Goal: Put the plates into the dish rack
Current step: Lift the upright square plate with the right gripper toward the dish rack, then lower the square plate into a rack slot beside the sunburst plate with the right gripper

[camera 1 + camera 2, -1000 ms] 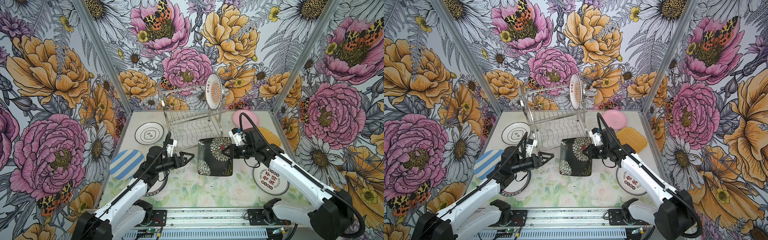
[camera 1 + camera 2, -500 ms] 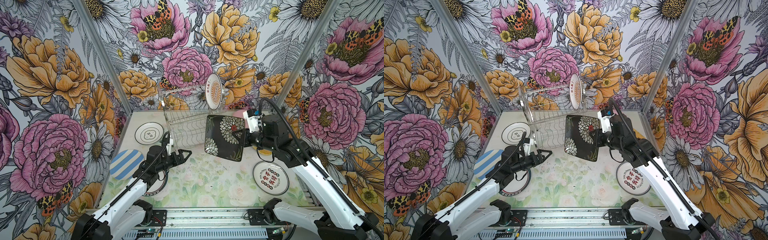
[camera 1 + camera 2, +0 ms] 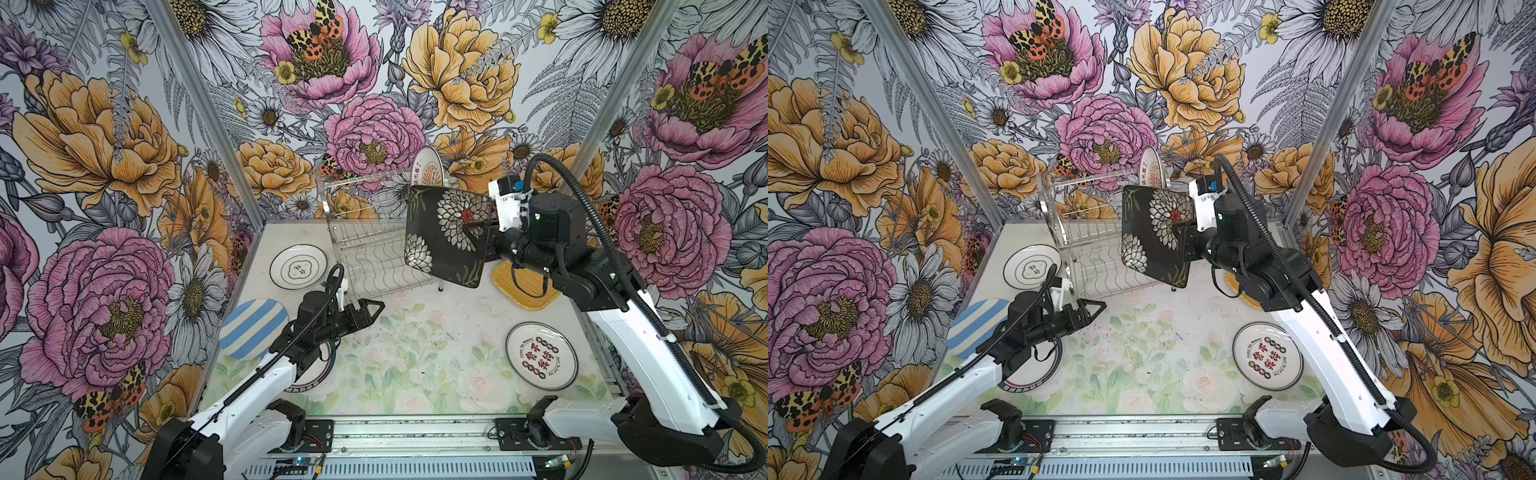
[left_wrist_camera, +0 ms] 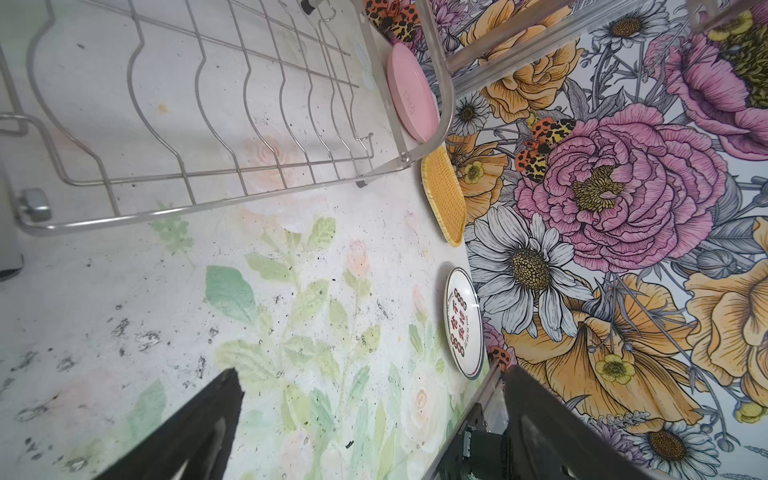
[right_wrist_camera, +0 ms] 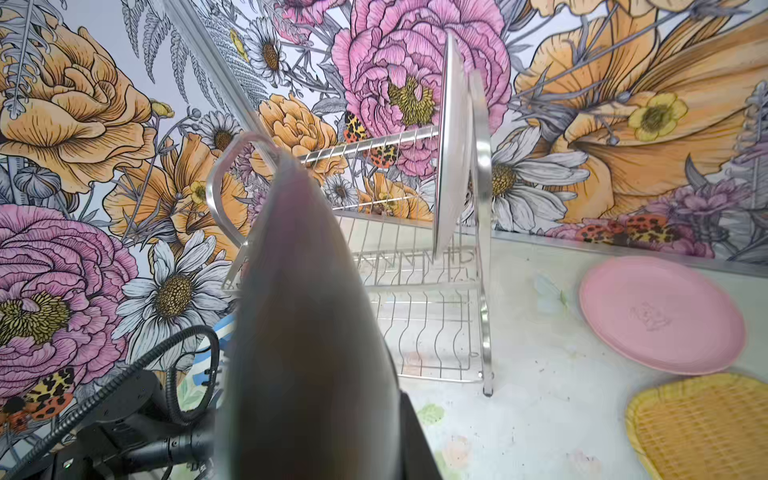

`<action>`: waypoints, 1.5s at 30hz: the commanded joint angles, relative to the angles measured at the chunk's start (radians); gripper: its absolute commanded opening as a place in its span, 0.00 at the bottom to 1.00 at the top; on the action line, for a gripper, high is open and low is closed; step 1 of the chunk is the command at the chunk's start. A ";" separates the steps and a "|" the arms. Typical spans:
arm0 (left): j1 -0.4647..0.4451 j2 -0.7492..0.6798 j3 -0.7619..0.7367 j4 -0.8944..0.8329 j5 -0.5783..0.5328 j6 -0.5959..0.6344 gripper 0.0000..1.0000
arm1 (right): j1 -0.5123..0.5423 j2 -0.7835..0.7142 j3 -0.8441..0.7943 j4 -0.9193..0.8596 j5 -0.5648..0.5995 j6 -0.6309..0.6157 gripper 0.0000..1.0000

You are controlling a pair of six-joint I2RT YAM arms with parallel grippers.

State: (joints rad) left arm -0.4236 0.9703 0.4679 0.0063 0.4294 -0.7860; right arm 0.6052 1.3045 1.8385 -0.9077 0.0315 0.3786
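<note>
right gripper [image 3: 484, 237] is clamped on the right edge of the black plate [image 3: 446, 232], one finger lying across its flowered face. the plate is up off the table [image 3: 415, 353], standing nearly on edge, face toward the camera in both top views, in front of the right end of the rack [image 3: 374, 257]. whether it touches the wire i cannot tell. in the right wrist view it is a dark blur seen edge-on [image 5: 307, 332], with the rack [image 5: 424, 316] behind it.

the rack holds one plate: a white one [image 3: 430, 172] upright in the upper tier, at the right end, against the side frame.

left gripper [image 3: 374, 309] has its jaws wide apart with nothing between them, low over the table, just in front of the rack's left front corner. the left wrist view shows both fingers [image 4: 199, 432] spread, with bare table between.

flat on the table: a pink plate [image 5: 660, 316] right of the rack near the back wall, a yellow plate [image 3: 525, 286] just in front of it, a white plate with red and black characters [image 3: 541, 356] near the right front. left of the rack lies a white plate with a cloud mark [image 3: 298, 266], then a striped plate [image 3: 252, 328] at the left edge. another plate [image 3: 311, 382] lies mostly hidden under the left arm.
</note>
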 commanded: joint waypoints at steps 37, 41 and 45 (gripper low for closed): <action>-0.071 0.019 0.002 0.035 -0.133 -0.022 0.99 | 0.128 0.457 0.065 1.154 0.654 -0.477 0.00; -0.070 0.018 -0.003 0.038 -0.137 -0.025 0.99 | 0.127 0.485 0.077 1.169 0.659 -0.493 0.00; -0.069 0.019 -0.006 0.039 -0.137 -0.025 0.99 | 0.121 0.497 0.082 1.179 0.666 -0.502 0.00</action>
State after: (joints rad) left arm -0.4889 0.9863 0.4675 0.0120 0.3202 -0.8120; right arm 0.7288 1.8252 1.8362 0.0853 0.6777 -0.1074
